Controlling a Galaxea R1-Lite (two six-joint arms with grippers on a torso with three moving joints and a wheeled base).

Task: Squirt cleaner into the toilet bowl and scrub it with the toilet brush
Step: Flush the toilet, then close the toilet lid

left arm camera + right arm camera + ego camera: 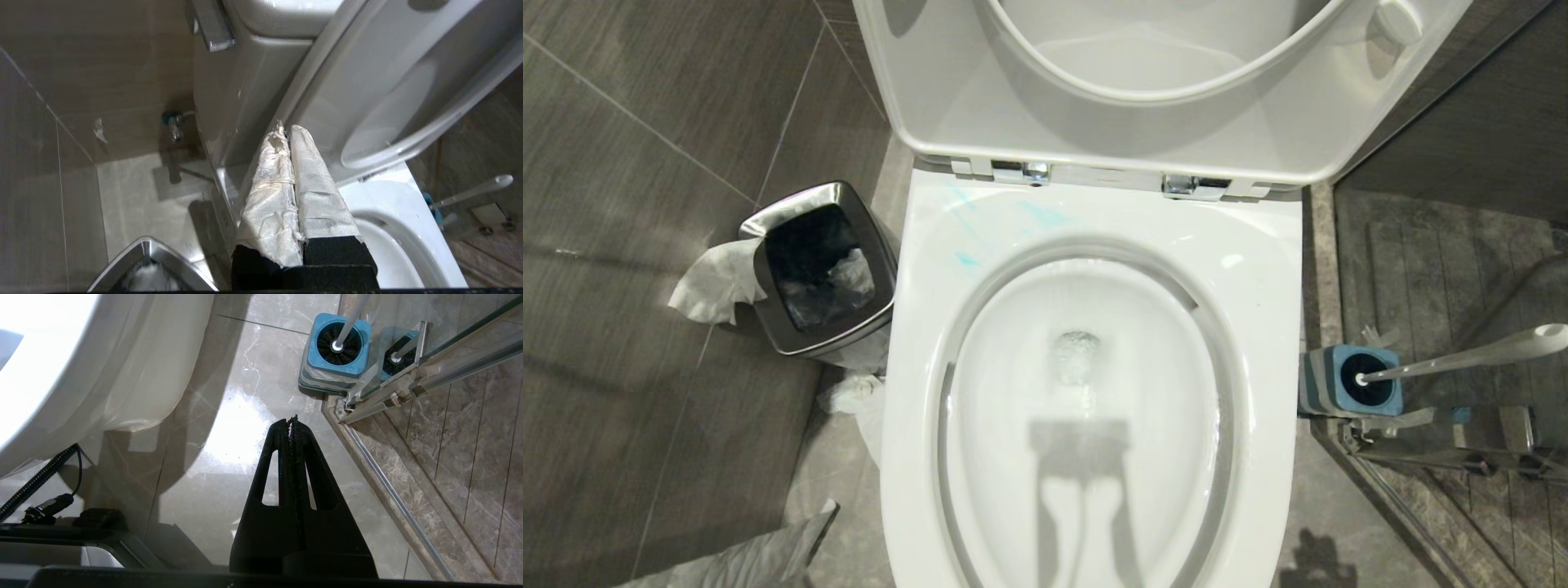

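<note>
The toilet bowl [1258, 269] fills the head view, with its seat and lid raised. Pale turquoise smears of cleaner [968, 260] mark the rear left of its rim. The toilet brush [1462, 359] stands in its blue holder [1327, 380] on the floor to the bowl's right, handle leaning away. Neither gripper shows in the head view. My left gripper [286, 128], its fingers wrapped in white paper, is shut on nothing beside the raised lid [367, 81]. My right gripper [292, 421] hangs shut and empty over the floor, short of the brush head [339, 345].
A steel waste bin [821, 269] with tissue [715, 282] draped over its edge stands left of the bowl, more tissue [858, 396] lying below it. A glass shower door and its metal rail [408, 388] run just behind the brush holder. The cistern's flush lever [212, 28] sits above my left gripper.
</note>
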